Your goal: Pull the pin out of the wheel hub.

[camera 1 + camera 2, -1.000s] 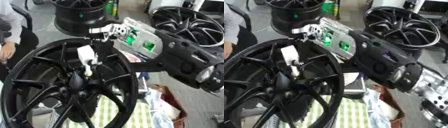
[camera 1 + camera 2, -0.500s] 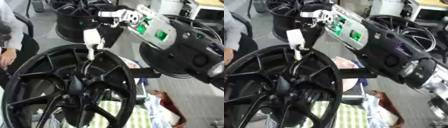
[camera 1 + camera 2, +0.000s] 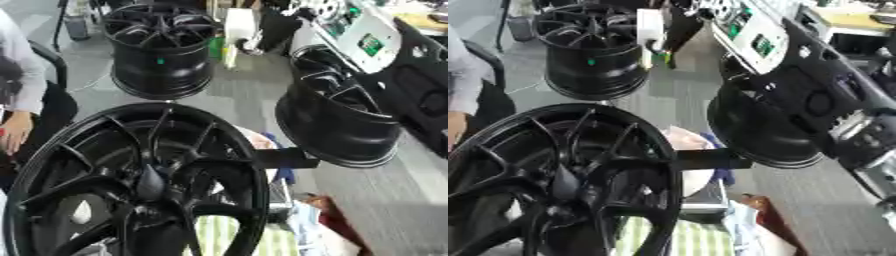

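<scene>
A large black spoked wheel hub [image 3: 149, 185] fills the lower left, its centre boss facing me. The pin [image 3: 650, 26], a white block with a thin pale tail hanging under it, is high above and behind the hub, well apart from it. My right hand [image 3: 703, 9] is at the top edge at the end of the black forearm with green lights [image 3: 754, 40]. Its fingers are pinched on the pin's top, and most of the hand is cut off by the frame. My left hand is out of view.
A black rim [image 3: 162, 47] stands on the floor at the back, and another [image 3: 337, 120] lies under my forearm on the right. A seated person [image 3: 17, 95] is at the left edge. A green-striped cloth [image 3: 219, 237] lies below the hub.
My right hand has risen up and back with the pin, which has come clear of the hub's spokes. The view has also shifted, so the hub sits lower in the picture.
</scene>
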`<state>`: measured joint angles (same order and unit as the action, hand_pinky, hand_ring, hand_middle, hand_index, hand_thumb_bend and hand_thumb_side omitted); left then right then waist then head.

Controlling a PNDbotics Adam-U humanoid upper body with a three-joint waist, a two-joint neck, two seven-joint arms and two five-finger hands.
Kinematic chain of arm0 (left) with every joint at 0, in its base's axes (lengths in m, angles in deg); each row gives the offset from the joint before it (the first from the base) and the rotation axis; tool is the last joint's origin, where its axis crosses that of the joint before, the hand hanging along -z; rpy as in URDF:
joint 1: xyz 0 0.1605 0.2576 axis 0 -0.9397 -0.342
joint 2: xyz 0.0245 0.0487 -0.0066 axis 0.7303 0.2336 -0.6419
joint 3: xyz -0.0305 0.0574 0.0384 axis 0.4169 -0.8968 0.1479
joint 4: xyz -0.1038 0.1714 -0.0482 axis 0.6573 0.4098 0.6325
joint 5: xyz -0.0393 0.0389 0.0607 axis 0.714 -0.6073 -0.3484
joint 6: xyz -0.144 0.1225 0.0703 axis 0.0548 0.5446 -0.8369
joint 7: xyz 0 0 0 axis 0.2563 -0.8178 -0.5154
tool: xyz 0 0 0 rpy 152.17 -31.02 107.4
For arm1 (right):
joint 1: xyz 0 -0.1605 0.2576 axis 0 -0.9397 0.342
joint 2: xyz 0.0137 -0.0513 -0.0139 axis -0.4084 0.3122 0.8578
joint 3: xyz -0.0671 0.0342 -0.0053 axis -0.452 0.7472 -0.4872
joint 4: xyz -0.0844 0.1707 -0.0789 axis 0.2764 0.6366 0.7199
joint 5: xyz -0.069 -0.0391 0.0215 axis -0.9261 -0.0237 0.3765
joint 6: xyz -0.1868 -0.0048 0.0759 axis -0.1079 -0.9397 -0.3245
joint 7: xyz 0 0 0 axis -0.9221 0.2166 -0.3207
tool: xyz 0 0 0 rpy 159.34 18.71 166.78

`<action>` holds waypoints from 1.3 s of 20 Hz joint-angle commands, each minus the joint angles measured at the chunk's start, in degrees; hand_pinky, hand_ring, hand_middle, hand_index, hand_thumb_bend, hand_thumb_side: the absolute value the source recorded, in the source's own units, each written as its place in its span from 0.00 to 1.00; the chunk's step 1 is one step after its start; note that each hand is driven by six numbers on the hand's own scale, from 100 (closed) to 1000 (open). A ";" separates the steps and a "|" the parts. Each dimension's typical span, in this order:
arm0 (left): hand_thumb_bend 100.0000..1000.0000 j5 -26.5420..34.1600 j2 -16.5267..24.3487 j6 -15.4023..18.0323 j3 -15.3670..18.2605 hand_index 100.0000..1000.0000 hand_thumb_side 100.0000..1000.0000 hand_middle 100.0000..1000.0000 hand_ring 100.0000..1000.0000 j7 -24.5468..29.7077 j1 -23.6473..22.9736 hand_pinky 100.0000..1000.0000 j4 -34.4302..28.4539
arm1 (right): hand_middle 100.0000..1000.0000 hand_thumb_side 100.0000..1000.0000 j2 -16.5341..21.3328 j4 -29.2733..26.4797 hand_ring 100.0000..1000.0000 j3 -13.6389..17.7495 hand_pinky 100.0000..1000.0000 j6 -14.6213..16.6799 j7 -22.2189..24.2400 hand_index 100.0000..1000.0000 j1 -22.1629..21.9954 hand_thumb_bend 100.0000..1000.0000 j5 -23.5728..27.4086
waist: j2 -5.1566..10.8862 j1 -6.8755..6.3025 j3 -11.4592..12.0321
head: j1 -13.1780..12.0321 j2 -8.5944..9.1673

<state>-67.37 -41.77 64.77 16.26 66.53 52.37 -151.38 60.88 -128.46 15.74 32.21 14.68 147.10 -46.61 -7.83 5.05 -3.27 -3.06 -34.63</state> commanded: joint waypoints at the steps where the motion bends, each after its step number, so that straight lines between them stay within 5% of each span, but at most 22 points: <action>1: 0.13 -0.94 0.97 0.26 2.13 0.77 0.49 0.67 0.78 -1.58 -0.71 0.80 -0.95 | 0.07 0.00 4.71 3.01 0.50 3.91 0.69 -1.19 -1.90 0.24 -0.71 0.09 -2.46 | 1.09 -0.55 -1.64 | -2.35 -1.03; 3: 0.13 -1.35 0.93 0.36 2.43 0.77 0.49 0.67 0.78 -2.28 -1.25 0.80 -0.95 | 0.07 0.00 7.50 5.83 0.49 6.73 0.68 -2.89 -3.62 0.24 -1.52 0.08 -4.20 | 1.00 -0.68 -1.98 | -3.17 -1.32; 4: 0.13 -1.48 0.90 0.37 2.48 0.77 0.49 0.67 0.78 -2.48 -1.35 0.80 -0.95 | 0.08 0.00 8.98 7.31 0.49 8.20 0.68 -3.80 -4.53 0.25 -1.66 0.00 -5.11 | 0.92 -0.73 -1.93 | -3.40 -1.46; 5: 0.13 -1.59 0.86 0.40 2.50 0.77 0.49 0.67 0.78 -2.62 -1.37 0.80 -0.95 | 0.08 0.00 10.50 8.83 0.49 9.72 0.68 -4.73 -5.46 0.25 -1.85 0.07 -6.04 | 0.81 -0.74 -1.83 | -3.52 -1.60; 8: 0.13 -1.72 0.84 0.40 2.44 0.77 0.49 0.67 0.78 -2.76 -1.27 0.80 -0.95 | 0.12 0.00 14.84 12.95 0.50 14.06 0.68 -7.40 -8.13 0.28 -2.86 0.00 -8.71 | 0.48 -0.68 -1.58 | -3.61 -1.96; 14: 0.13 -1.61 1.04 0.48 1.99 0.77 0.49 0.67 0.78 -2.46 -0.38 0.80 -0.95 | 0.32 0.00 23.71 16.86 0.58 22.94 0.71 -12.86 -13.59 0.45 -6.87 0.11 -14.17 | 0.14 -0.52 -0.20 | -2.97 -2.13; 16: 0.13 -1.50 1.06 0.52 1.76 0.77 0.49 0.67 0.78 -2.23 -0.09 0.80 -0.95 | 0.31 0.00 26.73 18.05 0.58 25.97 0.70 -14.73 -15.46 0.44 -8.23 0.00 -16.04 | 0.03 -0.43 0.33 | -2.48 -1.97; 21: 0.13 -1.30 0.99 0.45 1.54 0.77 0.49 0.67 0.78 -1.86 0.10 0.80 -0.95 | 0.29 0.00 29.36 20.72 0.56 33.17 0.69 -19.30 -20.03 0.42 -9.58 0.00 -20.61 | -0.12 -0.40 0.90 | -2.12 -1.65; 23: 0.13 -1.29 0.91 0.44 1.54 0.77 0.49 0.67 0.78 -1.79 0.04 0.80 -0.95 | 0.30 0.00 28.90 20.75 0.57 34.94 0.69 -21.13 -21.87 0.44 -9.85 0.04 -22.45 | -0.17 -0.49 0.98 | -2.13 -1.60; 24: 0.13 -1.29 0.86 0.43 1.52 0.77 0.49 0.67 0.78 -1.75 0.02 0.80 -0.95 | 0.34 0.00 28.35 20.53 0.59 35.55 0.69 -22.10 -22.83 0.48 -9.87 0.13 -23.41 | -0.18 -0.56 0.99 | -2.14 -1.57; 25: 0.13 -1.27 0.79 0.41 1.49 0.77 0.49 0.67 0.78 -1.69 0.01 0.80 -0.95 | 0.45 0.00 27.58 20.09 0.65 35.96 0.71 -23.02 -23.76 0.57 -9.79 0.27 -24.33 | -0.18 -0.64 1.01 | -2.12 -1.56; 26: 0.13 -1.23 0.71 0.40 1.45 0.77 0.49 0.67 0.78 -1.63 0.04 0.80 -0.95 | 0.58 0.14 26.59 19.55 0.71 36.19 0.74 -23.95 -24.69 0.68 -9.66 0.37 -25.27 | -0.18 -0.74 1.04 | -2.07 -1.54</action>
<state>-68.77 -41.77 65.06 17.70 64.69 51.71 -151.38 86.70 -107.57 51.08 9.17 -8.78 136.33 -70.42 -8.78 4.49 -2.30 -5.30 -36.70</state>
